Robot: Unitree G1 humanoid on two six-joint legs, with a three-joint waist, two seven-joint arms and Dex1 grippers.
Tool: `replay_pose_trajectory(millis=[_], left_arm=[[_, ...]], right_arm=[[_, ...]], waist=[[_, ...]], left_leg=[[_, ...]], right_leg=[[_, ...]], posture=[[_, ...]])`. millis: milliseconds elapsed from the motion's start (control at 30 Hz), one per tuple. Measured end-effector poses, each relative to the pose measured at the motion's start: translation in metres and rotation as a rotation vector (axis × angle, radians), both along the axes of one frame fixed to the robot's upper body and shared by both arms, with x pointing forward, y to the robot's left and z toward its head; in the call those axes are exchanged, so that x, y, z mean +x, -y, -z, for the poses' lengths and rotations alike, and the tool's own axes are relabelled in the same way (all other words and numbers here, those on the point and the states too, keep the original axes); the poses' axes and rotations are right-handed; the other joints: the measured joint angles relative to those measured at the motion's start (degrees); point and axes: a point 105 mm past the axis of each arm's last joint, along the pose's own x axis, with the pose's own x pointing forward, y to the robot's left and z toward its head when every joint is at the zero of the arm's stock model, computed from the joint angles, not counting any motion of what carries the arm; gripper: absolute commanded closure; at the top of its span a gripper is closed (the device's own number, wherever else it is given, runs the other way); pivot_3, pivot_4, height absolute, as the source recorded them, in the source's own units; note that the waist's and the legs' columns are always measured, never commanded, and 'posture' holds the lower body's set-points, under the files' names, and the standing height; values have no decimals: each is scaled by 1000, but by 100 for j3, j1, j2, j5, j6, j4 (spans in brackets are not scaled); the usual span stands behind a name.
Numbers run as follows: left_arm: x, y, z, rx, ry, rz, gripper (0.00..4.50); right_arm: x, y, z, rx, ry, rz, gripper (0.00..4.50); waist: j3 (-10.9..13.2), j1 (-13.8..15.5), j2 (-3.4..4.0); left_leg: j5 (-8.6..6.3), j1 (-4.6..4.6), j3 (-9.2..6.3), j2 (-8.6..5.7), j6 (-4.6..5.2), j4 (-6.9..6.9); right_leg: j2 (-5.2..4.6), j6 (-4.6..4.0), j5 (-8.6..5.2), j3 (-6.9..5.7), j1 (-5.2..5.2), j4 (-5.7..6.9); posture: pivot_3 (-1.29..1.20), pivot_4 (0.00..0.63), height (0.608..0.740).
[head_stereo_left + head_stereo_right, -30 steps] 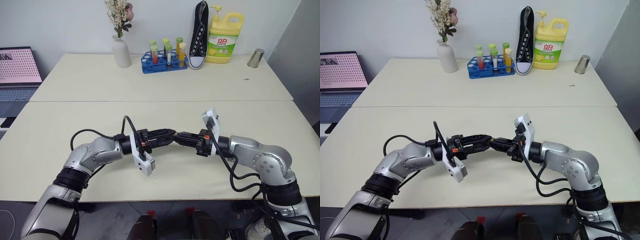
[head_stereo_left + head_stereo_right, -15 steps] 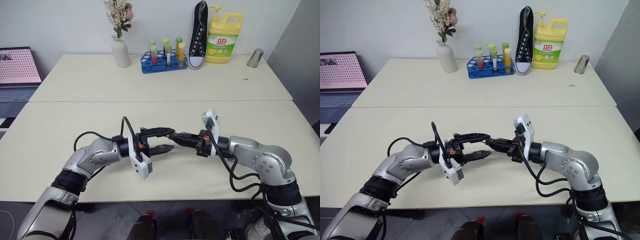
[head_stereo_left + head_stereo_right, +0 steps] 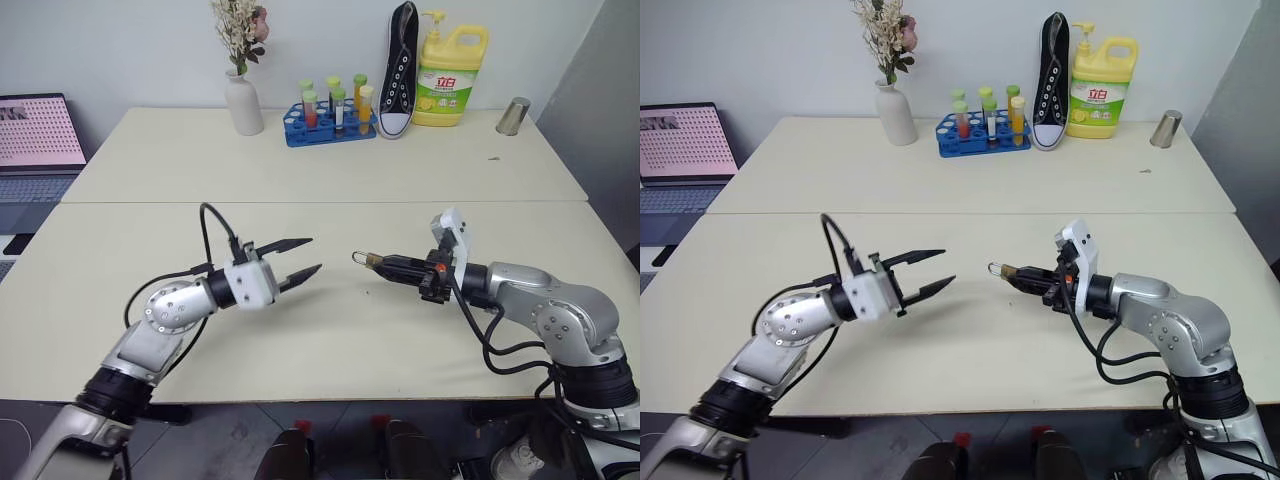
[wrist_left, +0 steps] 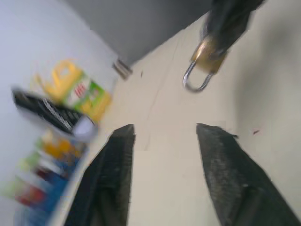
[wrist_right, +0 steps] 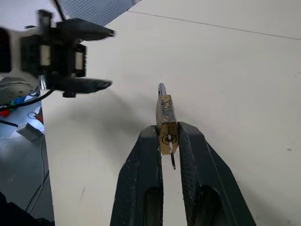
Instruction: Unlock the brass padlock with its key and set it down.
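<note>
From the left eye view I see the two arms well apart over the cream table (image 3: 330, 350), where half a second ago their tips met in the middle; the left pincer (image 3: 303, 256) has pulled back to its own side with its two black fingers spread and nothing between them. The right pincer (image 3: 385, 263) is clamped on the tiny golden-yellow brass padlock with its thin silver U-shaped shackle (image 3: 366, 260), held level above the table with the shackle loop pointing toward the left arm. The right eye view gives me the same layout, the padlock (image 3: 1002, 270) at the tip of the right arm and bare table between the two pincers. In the left wrist view the padlock hangs ahead, beyond the gap of the parted fingers (image 4: 113, 174), its shackle loop toward me; I can't tell whether it has popped free. The right wrist view is the useful one: the brass body sits pinched between the black fingers (image 5: 141, 165), keyhole face toward the camera, and the thin silvery key (image 5: 172, 159) stands in the keyhole. I judge the left arm has let go of the key after working it, and next it comes back to take hold of the key again.
</note>
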Motion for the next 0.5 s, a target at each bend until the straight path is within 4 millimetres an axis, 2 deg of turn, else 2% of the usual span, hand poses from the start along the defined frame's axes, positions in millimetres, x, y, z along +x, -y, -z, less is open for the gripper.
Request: replay_pose_trajectory(millis=[133, 267, 500], left_arm=[[8, 9, 14, -78, -279, 18, 4467], [11, 21, 16, -217, -491, 40, 4500], [5, 35, 0, -365, -642, 101, 4500]], right_arm=[[-6, -6, -2, 2, 13, -51, 4368], [-8, -9, -3, 10, 15, -72, 4368], [-8, -9, -4, 10, 22, -74, 4368]], waist=[[0, -13, 0], [1, -6, -2], [1, -1, -2]], left_leg=[[0, 1, 0, 0, 0, 1], [1, 0, -1, 3, -1, 3], [1, 0, 0, 3, -2, 2]], right_leg=[[6, 0, 0, 1, 0, 0], [5, 0, 0, 3, 0, 0], [4, -1, 0, 6, 0, -4]], posture=[[0, 150, 740], [0, 150, 740], [0, 150, 740]])
